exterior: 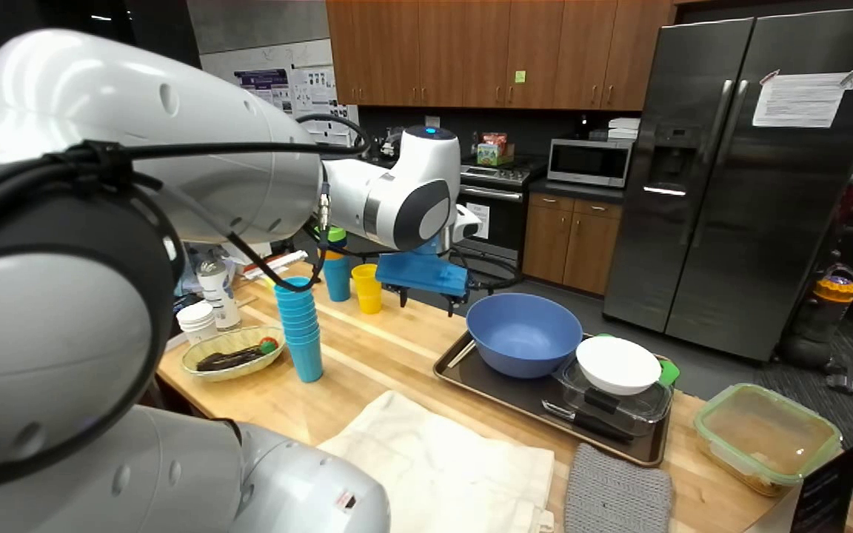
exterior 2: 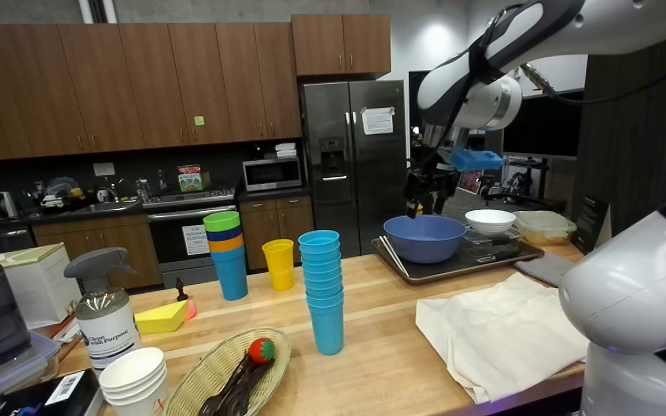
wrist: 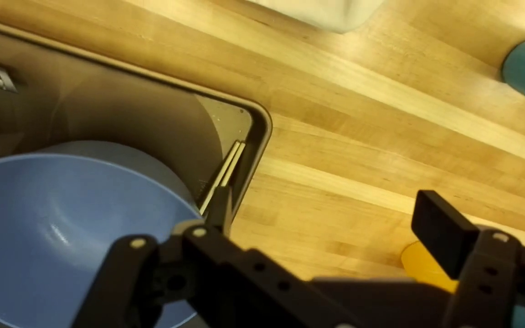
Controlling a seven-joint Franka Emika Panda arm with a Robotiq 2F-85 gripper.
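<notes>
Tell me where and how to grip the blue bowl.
Probably pinch the rim of the blue bowl from above, on the side by the chopsticks. It sits mouth up with a thin edge and looks too wide to span. The open gripper hangs near that side; the white bowl crowds the opposite one.

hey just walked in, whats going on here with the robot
Nothing is being handled at this moment: the robot's gripper hangs open and empty above the table, nearest the blue bowl. The bowl stands on a dark tray, with two pale sticks lying beside it. A yellow cup, a stack of blue cups and a pale cloth are elsewhere on the table.
</notes>
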